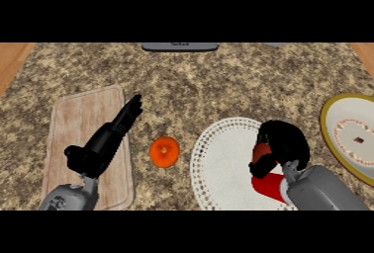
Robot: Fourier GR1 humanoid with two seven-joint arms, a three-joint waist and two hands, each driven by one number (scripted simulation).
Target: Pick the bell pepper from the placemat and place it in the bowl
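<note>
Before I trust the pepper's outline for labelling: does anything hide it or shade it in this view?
Head view: the right robot hand curls over the pepper, hiding most of it; only red patches show on the placemat; light is even, with no glare and no strong shadow there.

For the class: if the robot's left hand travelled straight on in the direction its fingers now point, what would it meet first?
Probably nothing near: the left hand points up and slightly right, off the cutting board onto bare counter. The dark object at the far edge lies right of that line; height is unclear.
</note>
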